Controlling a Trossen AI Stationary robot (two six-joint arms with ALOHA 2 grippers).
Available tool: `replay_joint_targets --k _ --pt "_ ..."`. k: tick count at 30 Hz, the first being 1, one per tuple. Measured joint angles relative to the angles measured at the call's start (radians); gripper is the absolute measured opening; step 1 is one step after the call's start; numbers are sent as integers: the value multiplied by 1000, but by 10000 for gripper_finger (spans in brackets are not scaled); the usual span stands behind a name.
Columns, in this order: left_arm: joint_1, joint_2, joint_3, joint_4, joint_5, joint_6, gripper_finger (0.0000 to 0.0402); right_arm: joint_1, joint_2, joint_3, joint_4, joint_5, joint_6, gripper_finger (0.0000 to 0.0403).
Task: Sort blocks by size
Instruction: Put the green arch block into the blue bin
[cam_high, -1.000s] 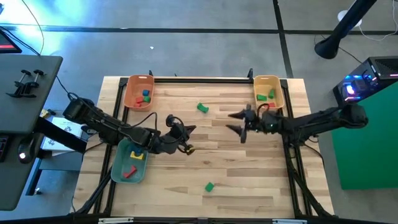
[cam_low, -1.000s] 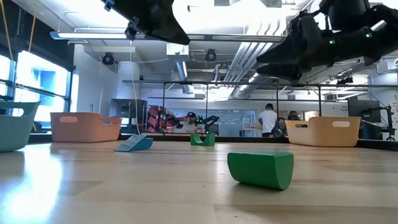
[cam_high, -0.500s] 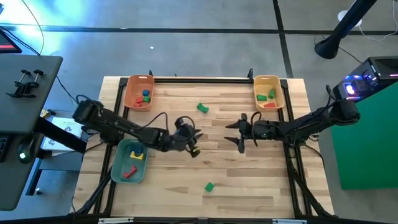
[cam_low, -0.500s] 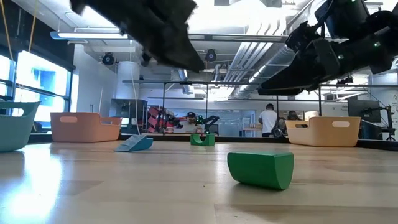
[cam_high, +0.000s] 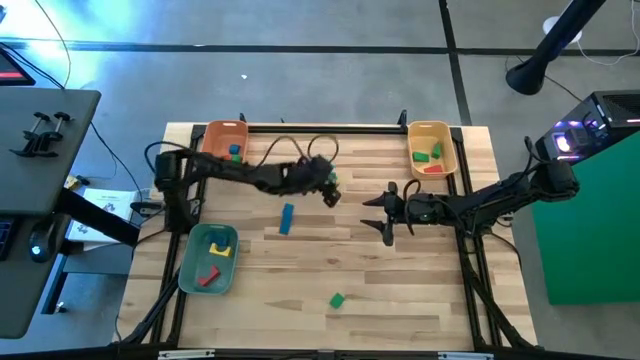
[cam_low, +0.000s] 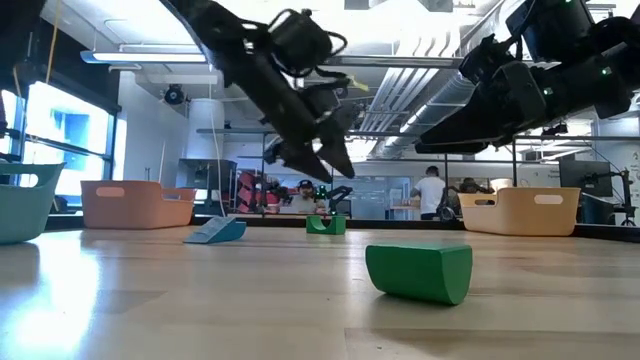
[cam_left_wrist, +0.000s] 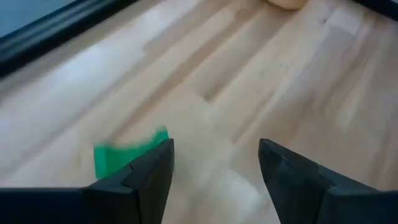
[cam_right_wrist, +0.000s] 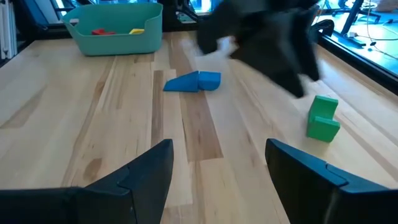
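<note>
With jaws apart and empty, the left pincer (cam_high: 328, 190) hovers over a green block (cam_left_wrist: 124, 154), the open, empty right pincer (cam_high: 385, 211) at its four o'clock.

Place: I work in a robotics lab, an open industrial room.
Table: my wooden bench (cam_high: 400, 280) sits in a black metal frame, on a grey concrete floor (cam_high: 300, 80).
Ceiling: bare ducts and pipes (cam_low: 400, 95) run overhead beneath bright strip lighting.
Background: glass partitions (cam_low: 380, 190) stand across the room, and a person (cam_low: 432, 192) stands at a far bench.
Equipment: another robot arm (cam_low: 335, 195) shows behind my table; a black side table carrying clamps (cam_high: 40, 130) stands beside my left arm, and a green cabinet with lit electronics (cam_high: 585, 135) beside my right.
</note>
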Motion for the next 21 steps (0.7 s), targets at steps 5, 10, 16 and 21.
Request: replay_joint_targets --k 5,10,16,21 --pt "72 87 103 -51 143 85 223 0 0 0 -9 0 2 252" --pt "87 135 154 -147 112 56 223 0 0 0 -23 0 19 252" --pt "88 152 154 -150 77 39 208 0 0 0 -25 0 22 252" --pt "93 153 154 -150 62 38 179 0 0 0 -25 -1 26 252"
